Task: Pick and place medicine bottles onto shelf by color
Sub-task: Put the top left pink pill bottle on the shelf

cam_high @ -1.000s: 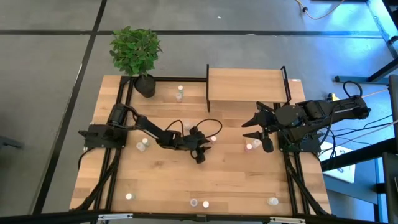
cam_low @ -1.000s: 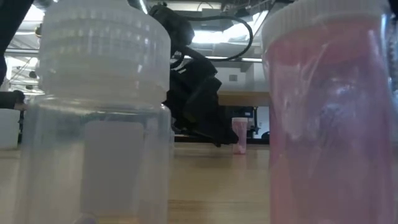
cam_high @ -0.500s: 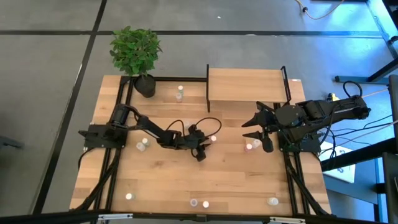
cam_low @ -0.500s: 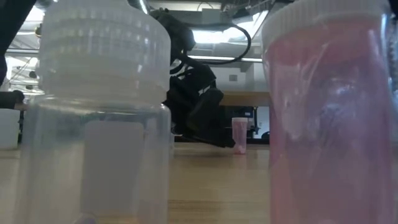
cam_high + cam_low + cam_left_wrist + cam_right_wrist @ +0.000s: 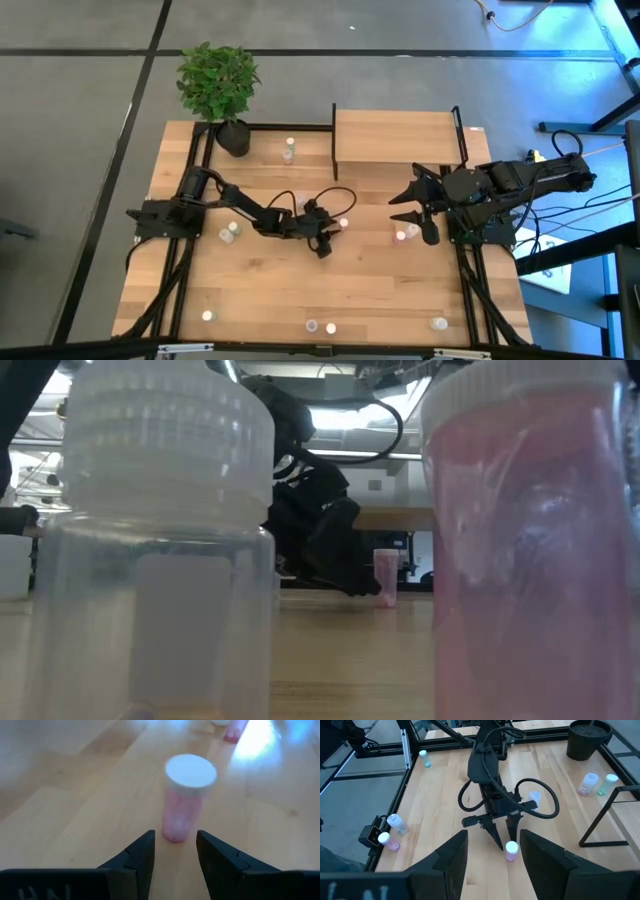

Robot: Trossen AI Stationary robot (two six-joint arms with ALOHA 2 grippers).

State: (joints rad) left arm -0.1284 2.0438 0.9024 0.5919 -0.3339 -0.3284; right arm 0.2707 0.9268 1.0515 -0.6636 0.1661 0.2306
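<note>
Where bottles dot wooden tabletop, grey floor

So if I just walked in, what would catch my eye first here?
Probably the left end effector at the middle of the table, its fingers open and pointed at a small pink bottle with a white cap that stands upright just ahead of them. Next, the leafy potted plant at the table's far left corner, beside the bare raised wooden shelf.

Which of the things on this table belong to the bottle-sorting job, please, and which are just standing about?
Job: pink bottle in front of the open left claw; other bottles, e.g.; shelf; waiting right claw.
Standing about: potted plant.
</note>
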